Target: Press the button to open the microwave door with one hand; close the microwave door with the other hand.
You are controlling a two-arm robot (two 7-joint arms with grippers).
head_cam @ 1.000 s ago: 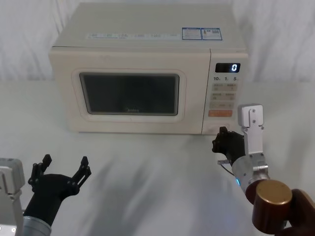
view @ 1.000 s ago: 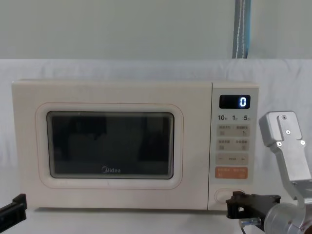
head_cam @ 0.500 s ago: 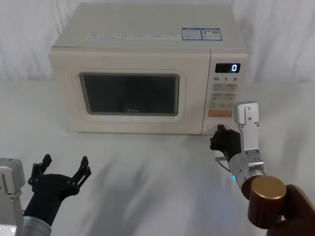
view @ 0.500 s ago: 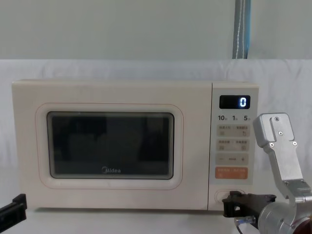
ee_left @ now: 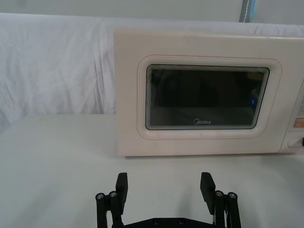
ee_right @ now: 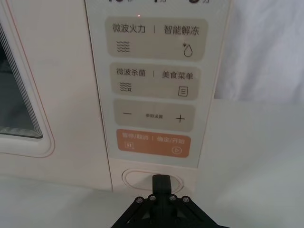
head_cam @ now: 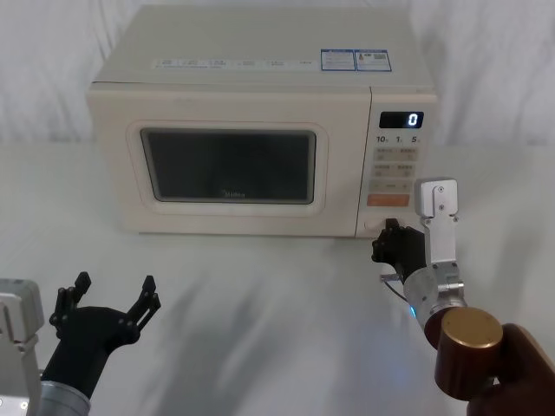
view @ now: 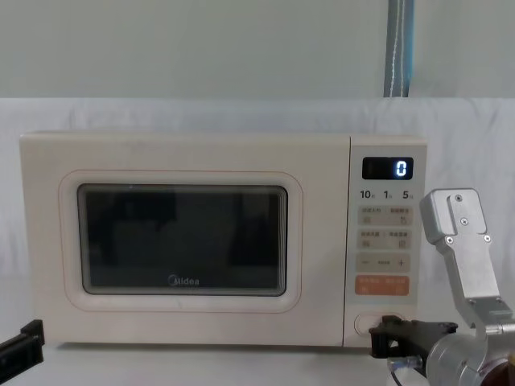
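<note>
The cream-white microwave (head_cam: 260, 78) stands at the back of the table with its door (head_cam: 227, 166) closed flat. My right gripper (head_cam: 388, 239) is shut, and its joined fingertips (ee_right: 161, 182) sit right in front of the wide pill-shaped button (ee_right: 135, 178) at the bottom of the control panel. From the side the tips (view: 380, 331) overlap the button (view: 362, 322); whether they touch it I cannot tell. Near the table's front left, far from the door (ee_left: 209, 97), my left gripper (head_cam: 109, 299) is open with nothing between its fingers (ee_left: 122, 183).
Above the button are the orange key (ee_right: 154, 143) and the beige pads (ee_right: 154, 115). The display (view: 387, 167) shows 0. A white cloth (head_cam: 260, 321) covers the table, with free room in front of the door. White drapes hang behind.
My right gripper has moved a little forward and left, closing in on the button. The left arm and the door have not moved.
</note>
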